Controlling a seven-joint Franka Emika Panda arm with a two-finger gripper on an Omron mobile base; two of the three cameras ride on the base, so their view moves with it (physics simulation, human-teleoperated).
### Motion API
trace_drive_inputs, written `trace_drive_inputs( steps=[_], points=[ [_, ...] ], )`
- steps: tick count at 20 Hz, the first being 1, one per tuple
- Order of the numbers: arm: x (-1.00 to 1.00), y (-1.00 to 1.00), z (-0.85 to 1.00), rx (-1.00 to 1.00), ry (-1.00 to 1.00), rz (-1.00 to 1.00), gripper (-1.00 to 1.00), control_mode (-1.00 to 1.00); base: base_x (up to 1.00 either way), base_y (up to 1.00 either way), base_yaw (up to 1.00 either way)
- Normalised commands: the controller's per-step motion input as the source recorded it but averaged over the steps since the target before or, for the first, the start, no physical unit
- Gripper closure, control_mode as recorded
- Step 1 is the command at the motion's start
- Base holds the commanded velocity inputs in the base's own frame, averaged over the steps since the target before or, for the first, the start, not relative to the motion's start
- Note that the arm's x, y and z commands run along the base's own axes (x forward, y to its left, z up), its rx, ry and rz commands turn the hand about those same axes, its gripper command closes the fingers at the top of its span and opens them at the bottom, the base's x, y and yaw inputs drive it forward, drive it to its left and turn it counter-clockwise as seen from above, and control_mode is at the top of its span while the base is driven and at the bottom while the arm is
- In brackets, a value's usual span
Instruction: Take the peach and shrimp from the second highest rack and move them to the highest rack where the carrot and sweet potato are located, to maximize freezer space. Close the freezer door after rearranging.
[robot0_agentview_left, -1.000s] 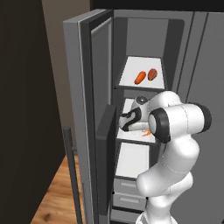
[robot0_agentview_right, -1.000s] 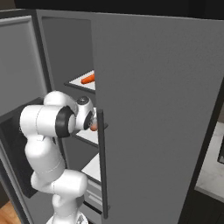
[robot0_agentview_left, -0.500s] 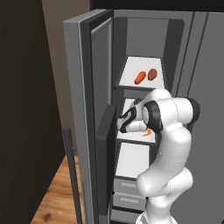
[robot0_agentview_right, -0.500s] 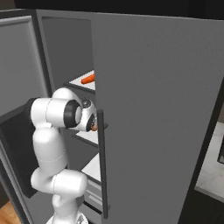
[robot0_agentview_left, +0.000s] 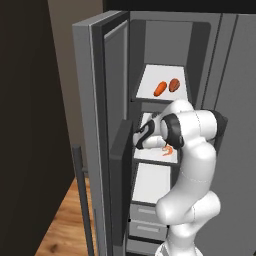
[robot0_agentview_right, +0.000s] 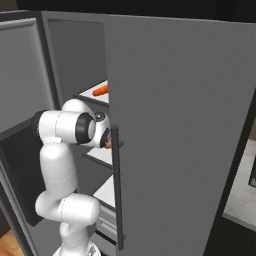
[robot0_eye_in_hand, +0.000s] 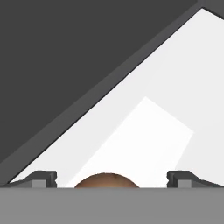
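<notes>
Peach (robot0_eye_in_hand: 106, 180) sits on the second rack (robot0_agentview_left: 150, 152) just beside the shrimp (robot0_agentview_left: 168, 150), between your wide-open fingers (robot0_eye_in_hand: 40, 178). Likely round, soft, bruisable, so grip it across the middle, gently. Carrot (robot0_agentview_left: 159, 89) waits one rack above.

Top rack (robot0_agentview_left: 150, 90): carrot (robot0_agentview_left: 159, 89), sweet potato (robot0_agentview_left: 174, 84); second rack (robot0_agentview_left: 150, 154): shrimp (robot0_agentview_left: 168, 151).

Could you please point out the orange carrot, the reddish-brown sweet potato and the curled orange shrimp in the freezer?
Orange carrot (robot0_agentview_left: 160, 89), left base view, middle of its body.
Reddish-brown sweet potato (robot0_agentview_left: 174, 85), left base view, its centre.
Curled orange shrimp (robot0_agentview_left: 168, 151), left base view, its bend.
</notes>
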Motion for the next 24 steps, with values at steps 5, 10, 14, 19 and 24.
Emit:
trace_drive_inputs(
  steps=[5,10,14,19,24],
  points=[
    [-0.10,-0.06,-0.29,0.00,-0.01,0.00,-1.00,-1.00,0.00,0.00,0.00],
    [-0.33,-0.09,-0.32,0.00,-0.04,0.00,-1.00,-1.00,0.00,0.00,0.00],
    [-0.33,-0.04,-0.28,0.00,0.00,0.00,-1.00,-1.00,0.00,0.00,0.00],
    [-0.21,-0.01,-0.25,0.00,0.00,0.00,-1.00,-1.00,0.00,0.00,0.00],
    [-0.17,0.00,-0.25,0.00,0.00,0.00,-1.00,-1.00,0.00,0.00,0.00]
  ],
)
